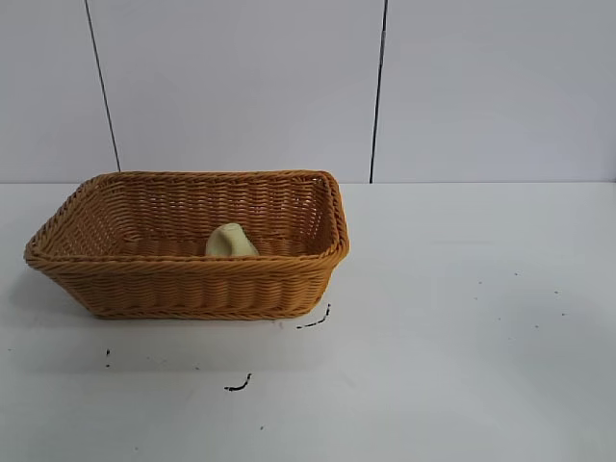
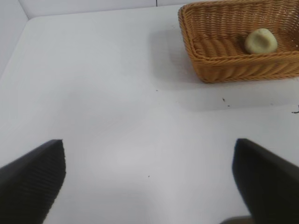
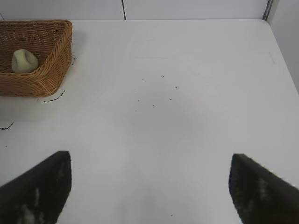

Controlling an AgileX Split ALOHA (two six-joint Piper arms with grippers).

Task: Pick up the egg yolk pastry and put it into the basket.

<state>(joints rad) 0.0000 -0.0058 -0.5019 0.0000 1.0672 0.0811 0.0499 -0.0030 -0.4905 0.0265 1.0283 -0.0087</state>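
Note:
The pale yellow egg yolk pastry (image 1: 231, 242) lies inside the orange-brown wicker basket (image 1: 192, 287), on its floor near the front wall. It also shows in the left wrist view (image 2: 260, 41) inside the basket (image 2: 233, 65), and in the right wrist view (image 3: 24, 61) inside the basket (image 3: 51, 70). My left gripper (image 2: 149, 179) is open and empty above bare table, well away from the basket. My right gripper (image 3: 150, 184) is open and empty above bare table, also far from the basket. Neither arm shows in the exterior view.
The white table (image 1: 462, 318) carries small black marks (image 1: 238, 385) in front of the basket. A white panelled wall (image 1: 289, 87) stands behind. The table's edge meets a side wall in the left wrist view (image 2: 14, 51).

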